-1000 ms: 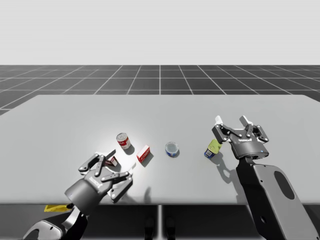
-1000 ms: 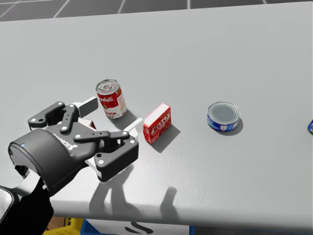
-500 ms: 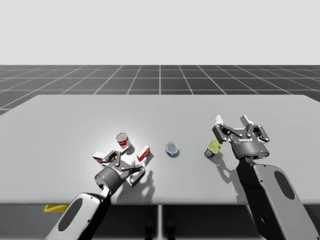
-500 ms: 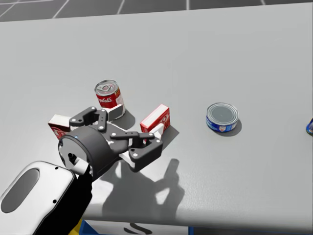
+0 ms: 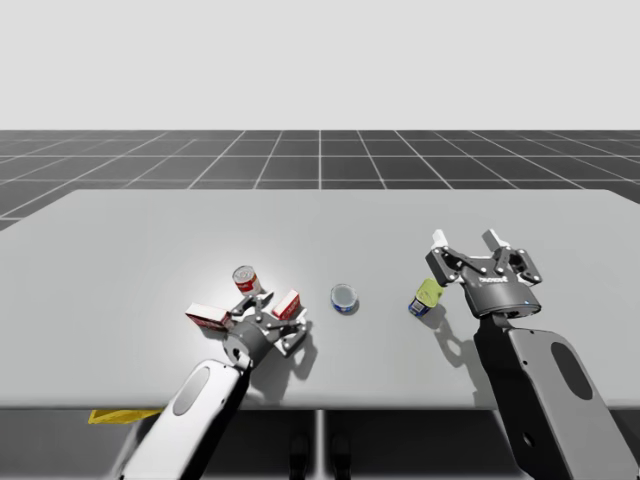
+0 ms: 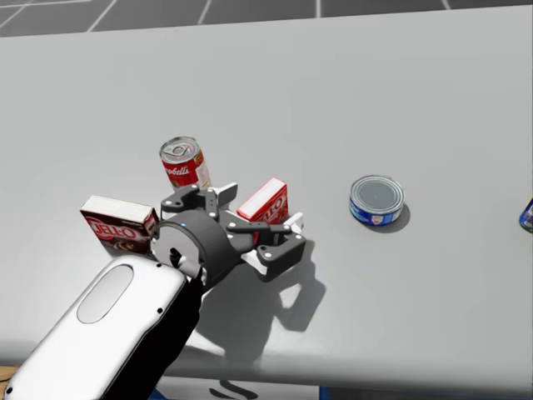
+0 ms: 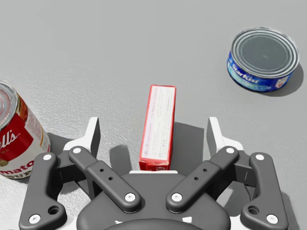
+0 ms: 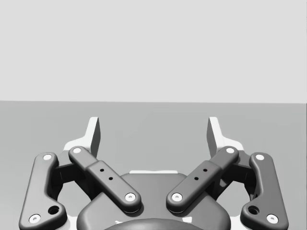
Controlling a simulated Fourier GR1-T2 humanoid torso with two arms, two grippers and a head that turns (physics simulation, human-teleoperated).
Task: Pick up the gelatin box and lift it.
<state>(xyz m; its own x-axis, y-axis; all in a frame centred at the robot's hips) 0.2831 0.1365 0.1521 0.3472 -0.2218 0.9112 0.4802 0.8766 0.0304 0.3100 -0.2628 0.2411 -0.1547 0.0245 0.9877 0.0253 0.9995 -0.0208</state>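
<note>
The table [image 5: 150,230] holds five things. There are two red boxes: a small red box [image 6: 265,200] and a larger red box [image 6: 117,227]. There are two cans: a tall red can [image 6: 185,164] and a flat blue can [image 6: 376,200]. There is one yellow-green container [image 5: 428,293].

Our high cam overlooks the whole table [image 5: 120,230] from afar; our head cam hangs closer, above and behind our left gripper [image 6: 260,210], which both share. Wrist cams look out along their fingers [image 7: 92,136].
</note>
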